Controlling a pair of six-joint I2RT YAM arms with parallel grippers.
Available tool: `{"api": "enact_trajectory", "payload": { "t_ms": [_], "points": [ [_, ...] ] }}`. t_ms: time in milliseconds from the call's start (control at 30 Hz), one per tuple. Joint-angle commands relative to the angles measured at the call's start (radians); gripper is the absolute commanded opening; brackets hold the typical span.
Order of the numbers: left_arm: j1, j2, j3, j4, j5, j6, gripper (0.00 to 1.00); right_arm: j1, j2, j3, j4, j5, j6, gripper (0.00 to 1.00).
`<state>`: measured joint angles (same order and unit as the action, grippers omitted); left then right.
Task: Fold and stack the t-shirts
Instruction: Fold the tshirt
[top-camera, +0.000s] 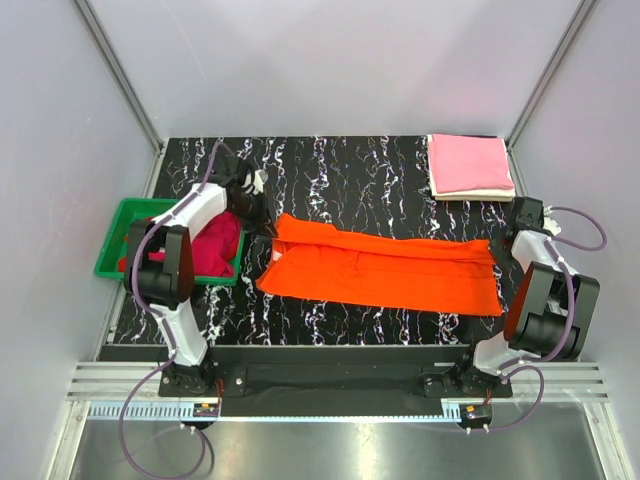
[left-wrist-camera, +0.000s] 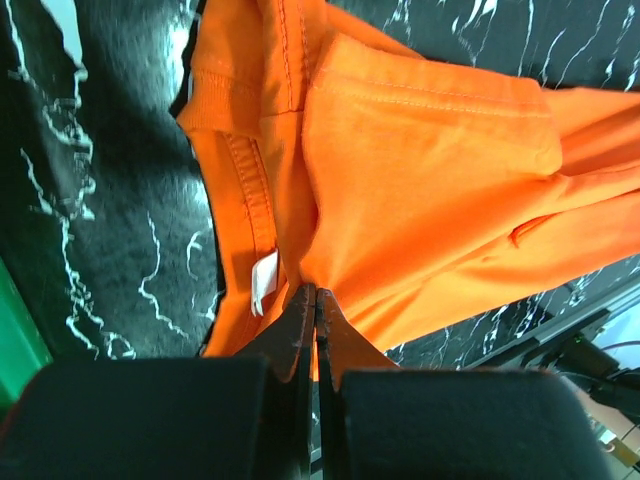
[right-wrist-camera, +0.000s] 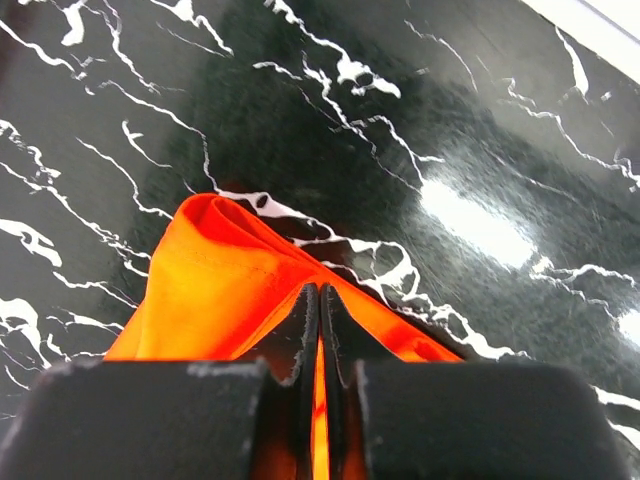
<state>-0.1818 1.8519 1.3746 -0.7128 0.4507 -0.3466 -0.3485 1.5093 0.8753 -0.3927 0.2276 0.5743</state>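
Bright, even overhead light fills the top view, with only faint, short shadows. The glossy black surface (right-wrist-camera: 470, 215) throws a white glare patch in the right wrist view and another at the far left of the left wrist view. The orange t-shirt (top-camera: 385, 268) looks oversaturated. The fingers (left-wrist-camera: 296, 328) show dark, with little detail.

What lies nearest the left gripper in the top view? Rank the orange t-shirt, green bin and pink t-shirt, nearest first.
1. Orange t-shirt: clamped in the left gripper, stretching to the right.
2. Green bin: just to the gripper's left.
3. Pink t-shirt: folded, far right corner.
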Motion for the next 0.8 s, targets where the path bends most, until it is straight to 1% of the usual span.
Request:
{"api": "enact_trajectory", "payload": {
  "t_ms": [0, 33, 67, 100, 133, 167, 200, 267, 333, 400, 433, 500, 533, 633, 767],
  "points": [
    [-0.004, -0.062, -0.017, -0.016, -0.035, 0.038, 0.00, -0.012, -0.035, -0.001, -0.034, 0.068, 0.032, 0.05],
    [-0.011, -0.060, -0.025, -0.017, -0.029, 0.040, 0.00, -0.012, -0.031, 0.002, -0.053, 0.073, 0.033, 0.07],
    [-0.018, -0.057, -0.029, -0.017, -0.023, 0.043, 0.00, -0.012, -0.029, 0.013, -0.066, 0.082, 0.036, 0.14],
    [-0.024, -0.057, -0.032, -0.019, -0.018, 0.053, 0.00, -0.012, -0.031, 0.020, -0.081, 0.088, 0.036, 0.18],
    [-0.039, -0.059, -0.038, -0.023, -0.020, 0.058, 0.00, -0.012, -0.034, 0.028, -0.113, 0.095, 0.036, 0.23],
    [-0.047, -0.057, -0.039, -0.027, -0.024, 0.063, 0.00, -0.012, -0.040, 0.043, -0.129, 0.104, 0.036, 0.33],
    [-0.053, -0.057, -0.039, -0.030, -0.029, 0.069, 0.00, -0.012, -0.053, 0.051, -0.142, 0.101, 0.036, 0.37],
    [-0.073, -0.053, -0.034, -0.036, -0.027, 0.074, 0.00, -0.012, -0.069, 0.066, -0.179, 0.090, 0.041, 0.42],
    [-0.091, -0.049, -0.031, -0.042, -0.035, 0.077, 0.00, -0.012, -0.096, 0.071, -0.193, 0.078, 0.041, 0.43],
    [-0.099, -0.046, -0.028, -0.048, -0.062, 0.080, 0.00, -0.012, -0.124, 0.073, -0.199, 0.032, 0.047, 0.42],
    [-0.104, -0.048, -0.025, -0.057, -0.073, 0.081, 0.00, -0.012, -0.130, 0.074, -0.196, -0.020, 0.044, 0.41],
    [-0.110, -0.052, -0.022, -0.071, -0.110, 0.084, 0.00, -0.012, -0.133, 0.074, -0.199, -0.062, 0.055, 0.41],
    [-0.110, -0.056, -0.022, -0.074, -0.124, 0.087, 0.00, -0.012, -0.132, 0.079, -0.202, -0.110, 0.059, 0.41],
    [-0.123, -0.065, -0.011, -0.094, -0.174, 0.097, 0.00, -0.012, -0.100, 0.091, -0.236, -0.158, 0.073, 0.41],
    [-0.139, -0.076, -0.017, -0.102, -0.228, 0.094, 0.00, -0.012, -0.041, 0.105, -0.290, -0.169, 0.117, 0.40]
  ]
}}
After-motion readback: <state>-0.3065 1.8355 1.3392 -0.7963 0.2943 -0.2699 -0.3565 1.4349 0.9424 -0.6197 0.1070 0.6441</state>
